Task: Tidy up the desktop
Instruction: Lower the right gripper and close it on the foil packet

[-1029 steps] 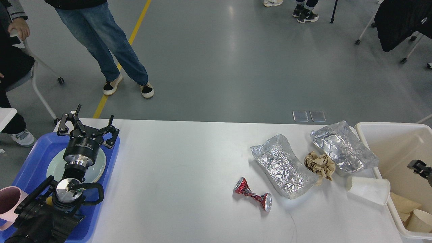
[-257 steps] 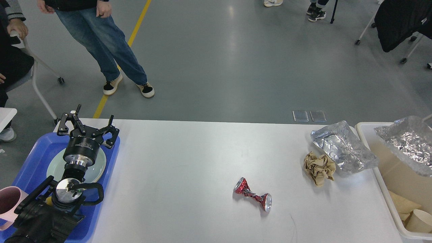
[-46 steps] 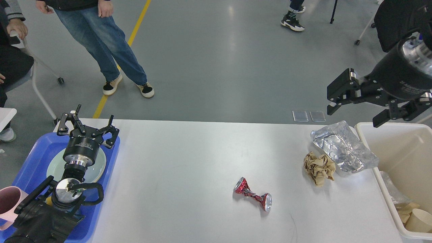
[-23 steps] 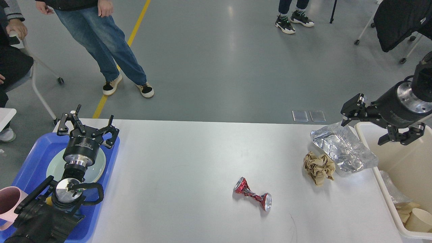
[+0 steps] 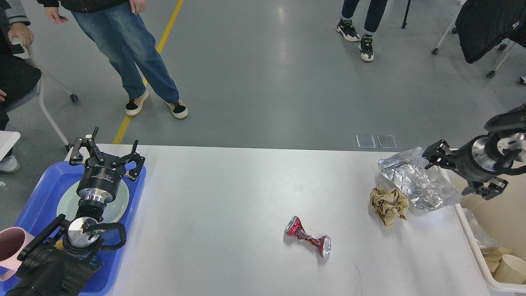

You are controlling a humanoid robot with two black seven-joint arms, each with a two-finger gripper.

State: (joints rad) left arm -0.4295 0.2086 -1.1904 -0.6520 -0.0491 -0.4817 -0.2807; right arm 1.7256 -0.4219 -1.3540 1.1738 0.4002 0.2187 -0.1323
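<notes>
The white desktop (image 5: pixel 222 193) carries a crumpled foil container (image 5: pixel 411 181) at the far right, a ball of brown paper (image 5: pixel 388 203) just left of it, and a crushed red can (image 5: pixel 308 240) near the middle front. My right gripper (image 5: pixel 448 172) is open and empty, held above the foil container's right edge, beside the bin. My left gripper (image 5: pixel 104 155) is open and empty, held above the plate at the left end.
A cream-white bin (image 5: pixel 499 218) at the right edge holds foil, brown paper and a paper cup. A blue tray (image 5: pixel 37 197) at the left holds a pale plate (image 5: pixel 119 205) and a pink mug (image 5: pixel 10 246). People stand on the floor beyond the table.
My right gripper has moved up and across from the bin and is now held above the right edge of the foil container. The left arm has not moved.
</notes>
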